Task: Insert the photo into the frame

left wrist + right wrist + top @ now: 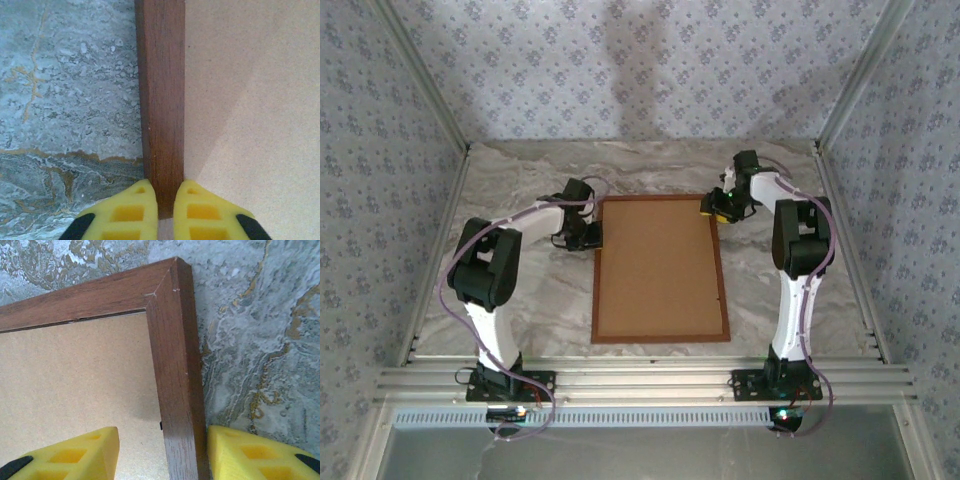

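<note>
The reddish-brown wooden frame [723, 290] lies flat mid-table, and a plain brown backing board [658, 265] fills its opening. The photo is hidden. My left gripper [592, 236] is at the frame's left rail near the far corner. In the left wrist view the yellow fingers [132, 215] press both sides of the rail [161, 100], so the gripper [165, 210] is shut on it. My right gripper [712, 210] is at the far right corner. In the right wrist view it [162, 440] stands open astride the right rail [175, 365], one finger over the board [75, 380], the other against the rail's outer edge.
The marbled grey tabletop [540, 300] surrounds the frame, with free room to either side and behind it. Patterned walls with aluminium posts [425, 90] close in the left, right and back. A metal rail [640, 380] runs along the near edge by the arm bases.
</note>
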